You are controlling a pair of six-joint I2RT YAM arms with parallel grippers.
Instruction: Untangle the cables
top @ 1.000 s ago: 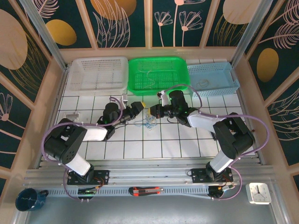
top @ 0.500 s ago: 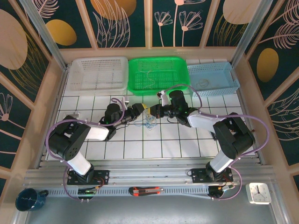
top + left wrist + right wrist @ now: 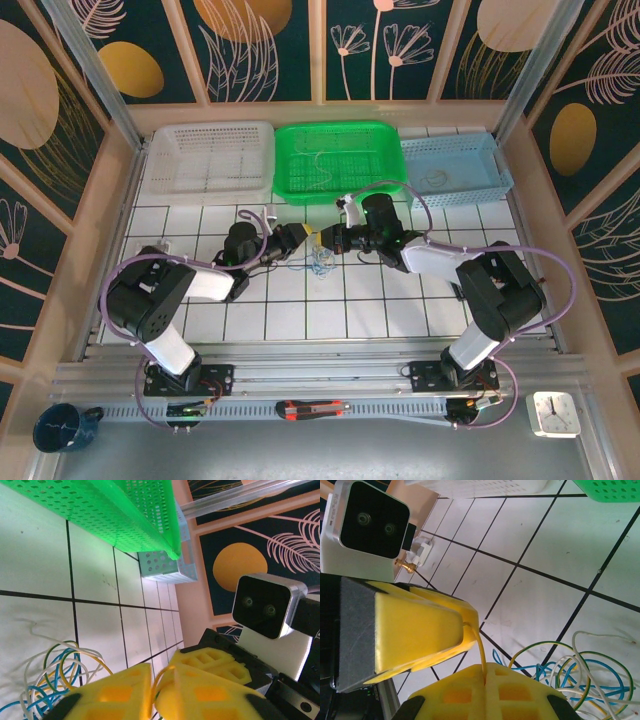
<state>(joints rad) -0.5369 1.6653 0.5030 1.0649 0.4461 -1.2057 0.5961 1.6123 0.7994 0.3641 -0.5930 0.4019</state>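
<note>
left gripper closes on the yellow strand the right one pinches above the cable clump

the right gripper (image 3: 485,674) has its fingers pressed together on a yellow strand (image 3: 482,652) rising from their seam. the left gripper (image 3: 153,680), tip to tip with it, is closing on the same strand. the cables (image 3: 318,261), loops of blue, yellow and white, lie on the tiled table (image 3: 350,310) at centre frame, just below both grippers. with so little strand between the grips, pulling apart could slip it free or drag the whole clump. the wrist views make the shared strand plain, and the top view places the clump below the green tray (image 3: 385,160).
</note>
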